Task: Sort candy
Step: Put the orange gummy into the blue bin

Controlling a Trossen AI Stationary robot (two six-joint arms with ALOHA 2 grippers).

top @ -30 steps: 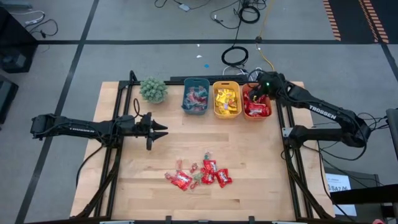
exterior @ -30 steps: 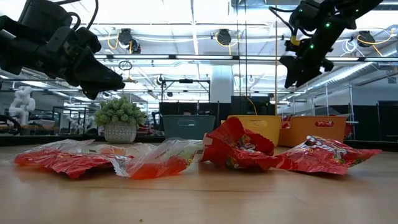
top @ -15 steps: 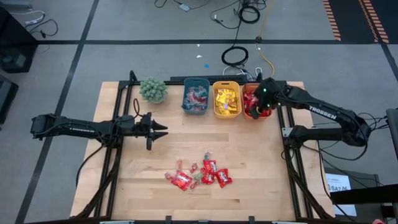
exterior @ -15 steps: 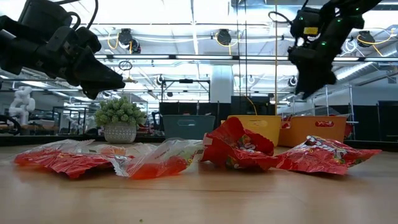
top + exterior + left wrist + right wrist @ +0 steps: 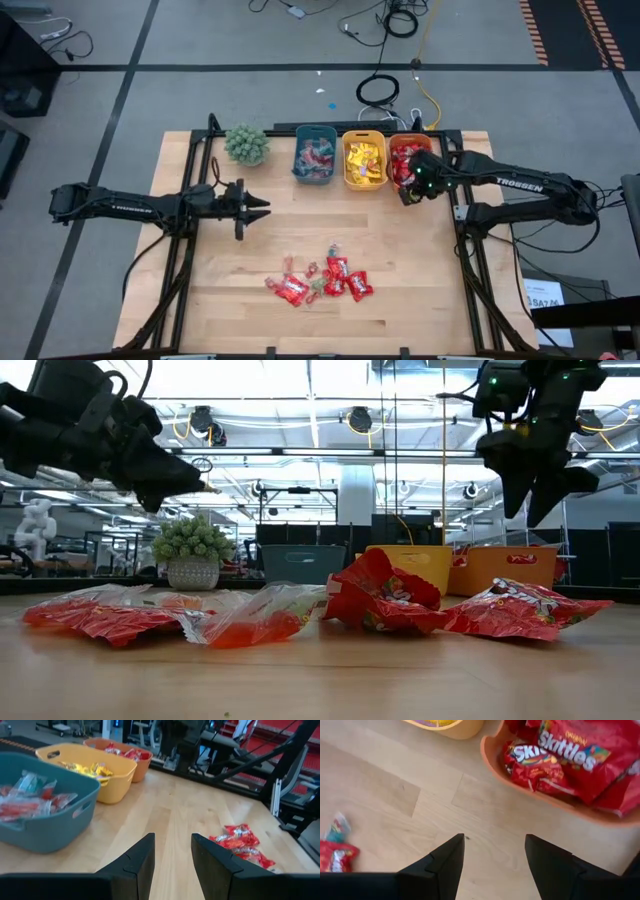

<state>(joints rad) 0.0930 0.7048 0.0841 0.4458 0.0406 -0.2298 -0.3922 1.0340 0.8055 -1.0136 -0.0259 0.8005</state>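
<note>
The right pincer point(image 5: 408, 193) hangs over the wooden table point(image 5: 220, 290) just in front of the orange bin point(image 5: 412, 181), with its two fingers apart and nothing between them. The left pincer point(image 5: 262, 209) waits above the left part of the table, its fingers a little apart and holding nothing. Some red Skittles packets point(image 5: 570, 750) lie in the orange bin, yellow candy point(image 5: 364, 160) lies in the yellow bin point(image 5: 365, 183), mixed sweets point(image 5: 316, 156) lie in the teal bin point(image 5: 314, 180), and a little heap of candy point(image 5: 322, 279) lies on the table near its front edge, well apart from both pincers.
</note>
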